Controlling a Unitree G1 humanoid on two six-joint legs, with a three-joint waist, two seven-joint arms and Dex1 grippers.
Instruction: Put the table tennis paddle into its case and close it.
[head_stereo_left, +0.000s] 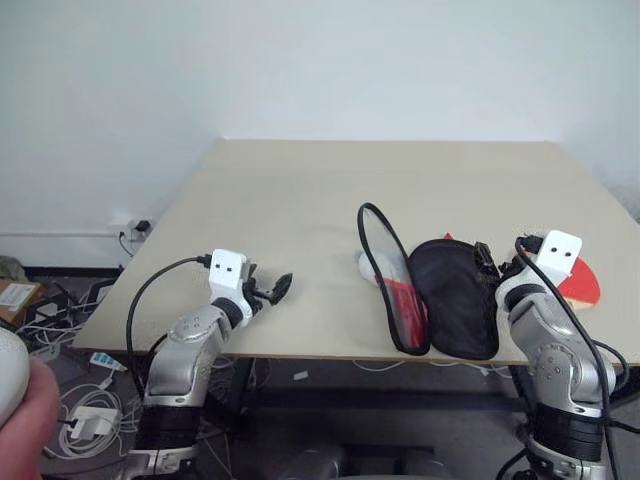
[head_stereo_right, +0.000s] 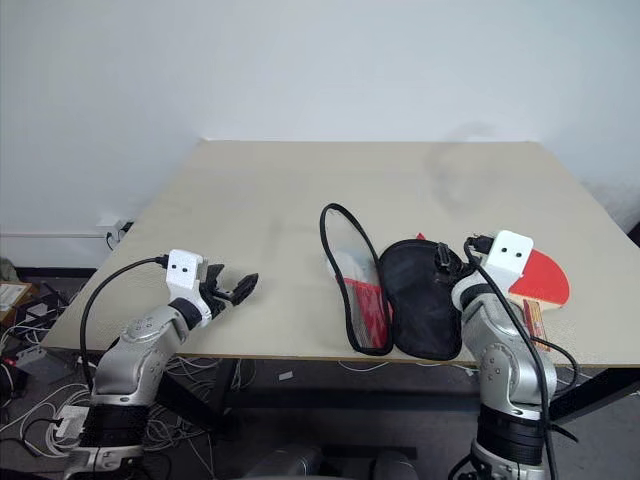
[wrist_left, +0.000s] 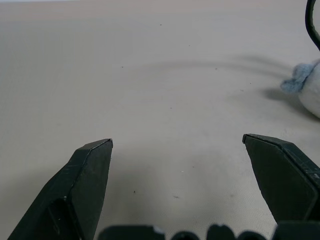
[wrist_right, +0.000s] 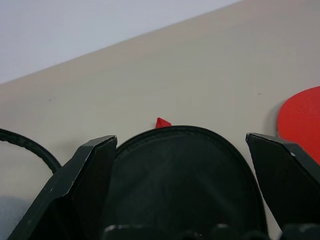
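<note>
Near the front edge of the bench (head_stereo_left: 300, 190), the case (head_stereo_left: 440, 295) is lying unzipped and spread open, one half flat with its black lining up, the other half propped up on edge with its black zipper rim arching over red inside, probably left open so the paddle can go straight in. Just right of the case, the paddle (head_stereo_left: 583, 283) is resting flat, red face up, well apart from the left gripper (head_stereo_left: 272, 291) and close beside the right gripper (head_stereo_right: 455, 262). Left fingers (wrist_left: 87, 175) are standing wide with nothing but bare bench between them, hovering low at the bench's front-left edge. Right fingers (wrist_right: 82, 175) are also spread wide, holding nothing, poised over the far end of the case's black half, likely lining up for a first reach. Most of the paddle is sitting behind the right wrist, so its handle is hard to make out. A small white and grey thing (wrist_left: 309, 85) by the propped half is cut off and I cannot tell what it is. A person's hand (head_stereo_left: 20, 420) is poking in at the lower left corner, blurred.
</note>
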